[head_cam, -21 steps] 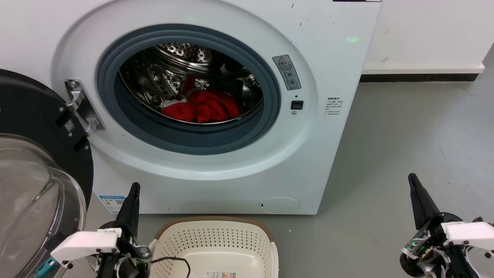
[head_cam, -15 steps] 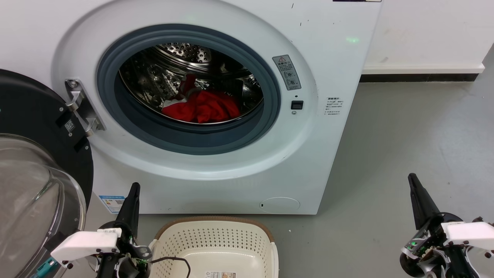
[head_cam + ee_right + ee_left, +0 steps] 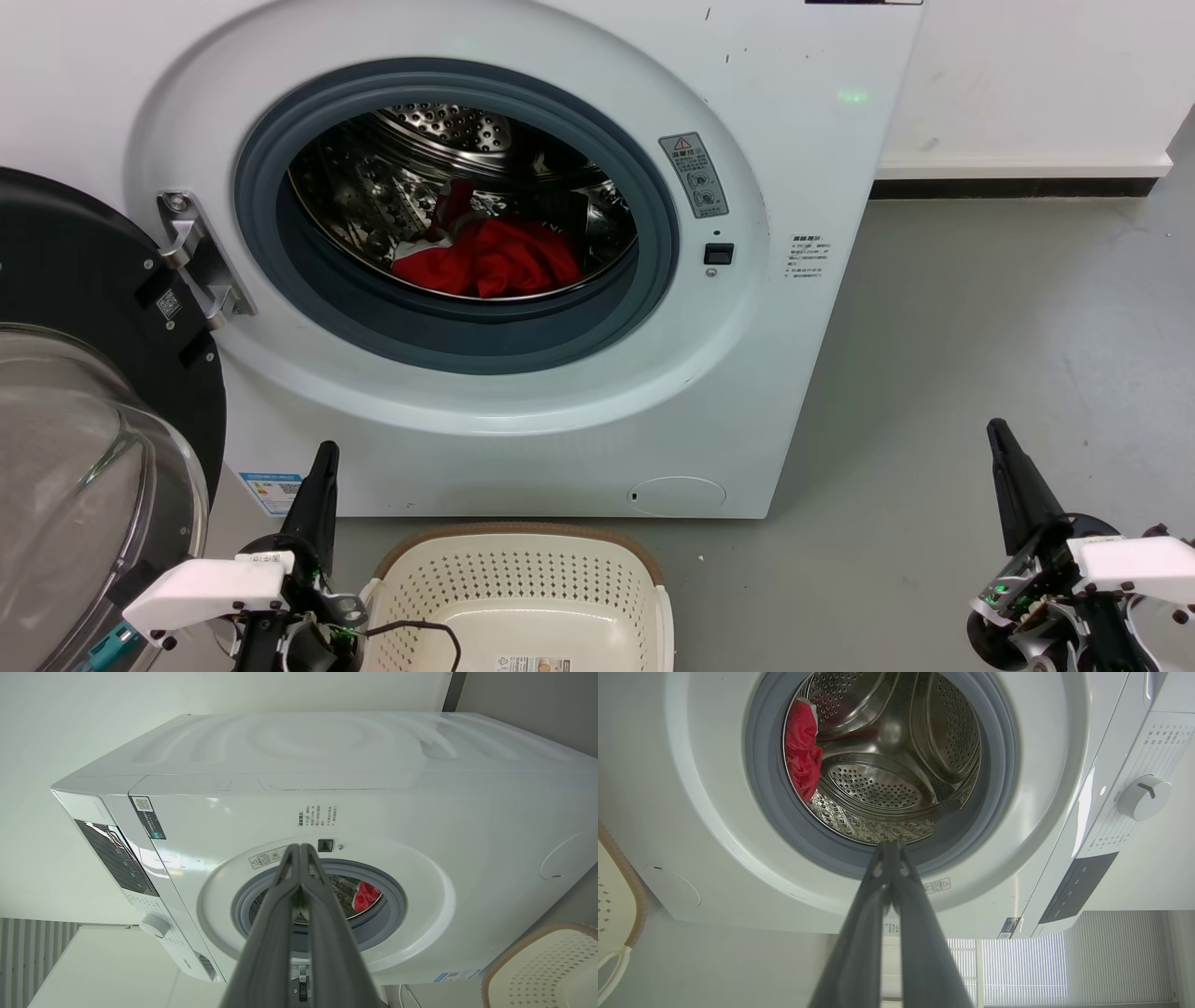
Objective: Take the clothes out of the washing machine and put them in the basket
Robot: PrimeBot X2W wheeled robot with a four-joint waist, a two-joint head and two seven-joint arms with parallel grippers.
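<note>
Red clothes [image 3: 485, 257] lie in a heap at the bottom of the shiny drum [image 3: 439, 131] of the white washing machine [image 3: 794, 140]. Its door [image 3: 93, 373] hangs open on the left. The cream basket [image 3: 523, 574] sits on the grey floor [image 3: 980, 355] just in front. The left hand [image 3: 327, 448] is low beside the basket. The right hand [image 3: 995, 427] is well off to the right. Both hands are closed, fingers pressed together.

Bright, even indoor light; the steel drum [image 3: 448, 177] glints with reflections. Head view sharp. Wrist views bend straight edges, and the near fingers [image 3: 859, 952] blur.
</note>
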